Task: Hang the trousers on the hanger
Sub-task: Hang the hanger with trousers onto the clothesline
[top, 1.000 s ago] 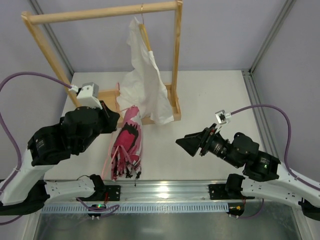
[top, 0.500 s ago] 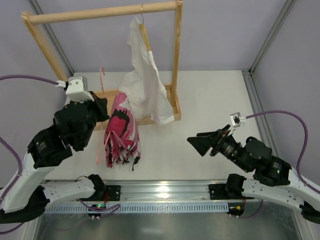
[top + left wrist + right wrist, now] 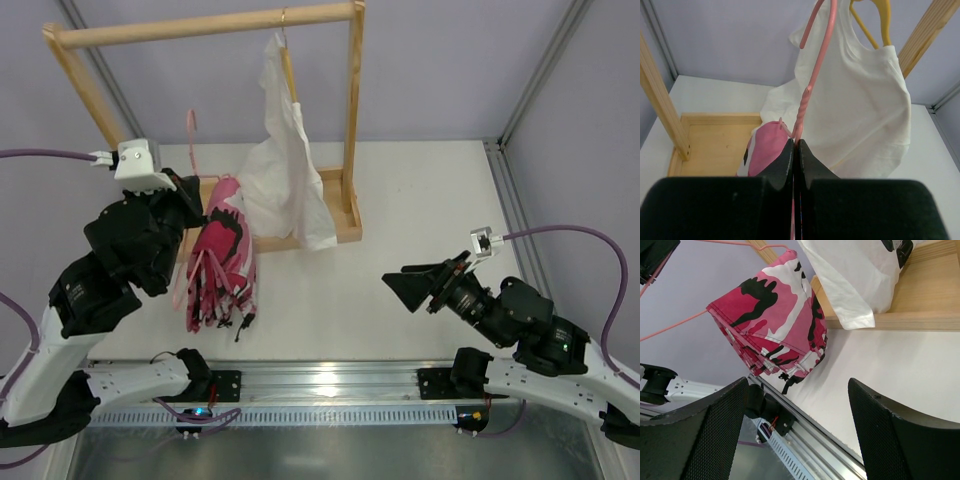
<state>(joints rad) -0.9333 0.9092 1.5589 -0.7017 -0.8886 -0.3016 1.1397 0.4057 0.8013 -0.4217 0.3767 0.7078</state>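
Nearest the bases, the right tool [image 3: 400, 285] stands wide open and empty, well apart from the load and aimed at it across the table [image 3: 420, 210]. The left tool [image 3: 795, 145] is pinched tight on the hanger [image 3: 812, 75], just below the twisted neck, so the whole load hangs from that one thin wire. The trousers [image 3: 775, 315] are folded in several layers over the hanger's lower bar and hang in the air over the left part of the table, apparently clear of it, just beside the white garment [image 3: 290, 170]. They look soft and limp, light enough for one arm, but with nothing clipping them to the smooth wire they could slide off if the bar tips. The wire is springy and narrow and may twist in a two-finger pinch, so the neck is a sound place to hold. Any steadying hold on the cloth is best taken high, near the fold, where the layers are bunched thick. The bundle's long axis runs straight down, fold at the top, hems and dark drawstrings at the bottom. The hook points up and away toward the rack [image 3: 200, 27], below its top bar and not yet over it.
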